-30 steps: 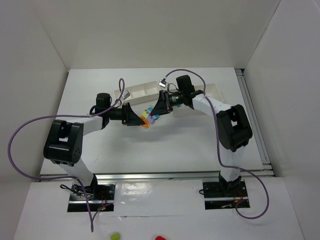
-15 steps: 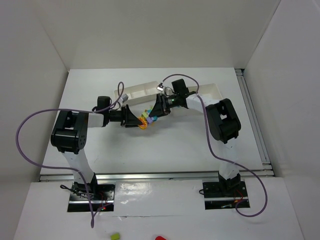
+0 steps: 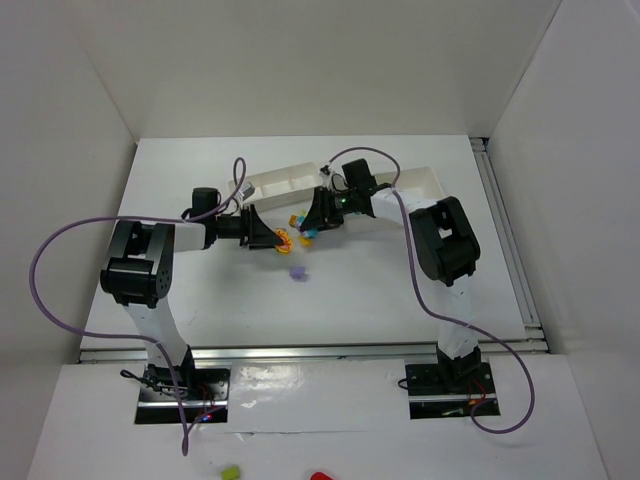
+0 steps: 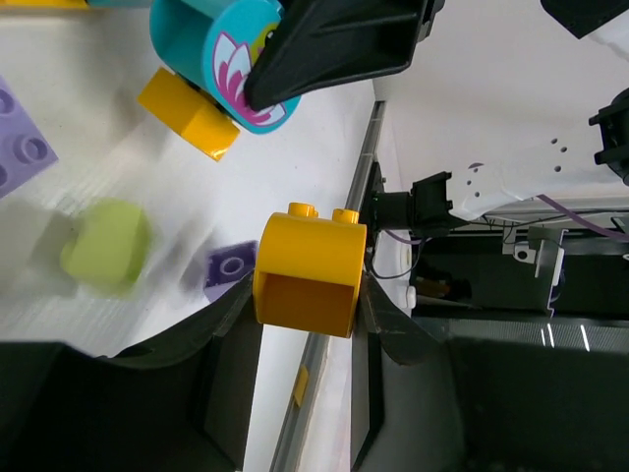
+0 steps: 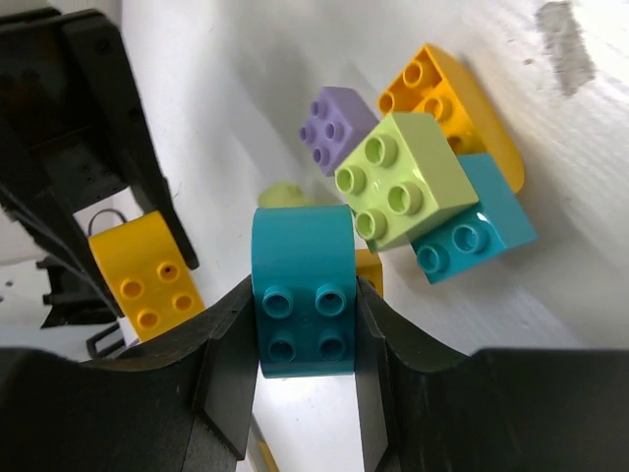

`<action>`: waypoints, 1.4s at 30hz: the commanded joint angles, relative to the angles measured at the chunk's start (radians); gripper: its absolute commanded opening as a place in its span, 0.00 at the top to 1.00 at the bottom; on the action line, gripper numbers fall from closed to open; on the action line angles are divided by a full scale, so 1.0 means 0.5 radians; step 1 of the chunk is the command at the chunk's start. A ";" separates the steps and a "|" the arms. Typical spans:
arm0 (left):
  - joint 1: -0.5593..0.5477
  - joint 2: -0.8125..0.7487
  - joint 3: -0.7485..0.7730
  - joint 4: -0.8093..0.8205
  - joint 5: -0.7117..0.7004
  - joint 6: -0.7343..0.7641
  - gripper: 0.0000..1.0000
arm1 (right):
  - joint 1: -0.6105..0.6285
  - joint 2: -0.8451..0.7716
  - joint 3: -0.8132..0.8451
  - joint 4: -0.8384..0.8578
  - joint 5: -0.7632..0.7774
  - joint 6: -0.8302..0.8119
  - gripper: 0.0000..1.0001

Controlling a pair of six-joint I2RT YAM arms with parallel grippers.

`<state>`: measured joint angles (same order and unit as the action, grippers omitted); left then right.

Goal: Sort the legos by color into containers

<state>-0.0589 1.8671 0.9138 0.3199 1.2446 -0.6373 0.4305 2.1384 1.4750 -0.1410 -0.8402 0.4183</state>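
Heads up: your left gripper [image 4: 307, 295] is clamped on a yellow brick [image 4: 313, 251] and your right gripper [image 5: 303, 329] on a teal brick [image 5: 301, 270], nose to nose over the pile [image 5: 403, 177] near the trays [image 3: 270, 183], so a careless lift could bump the arms together or scatter bricks, though I can't really judge the clearance.

The left arm [image 3: 190, 232] is extended to the right and the right arm [image 3: 395, 205] is bent back to the left, so the two tips are brought close together. The left gripper [image 3: 276, 238] is closed on a yellow lego [image 4: 307, 280], and the right gripper [image 3: 309, 227] on a teal lego [image 5: 303, 295].
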 commanded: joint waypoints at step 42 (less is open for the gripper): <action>-0.078 -0.215 0.685 -1.312 -1.127 0.452 1.00 | 0.155 -0.635 0.078 -0.295 0.484 -0.045 1.00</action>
<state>-0.0956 1.7592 1.2526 -0.3397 0.6598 -0.4202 0.5232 1.8751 1.5108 -0.3080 -0.5831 0.3855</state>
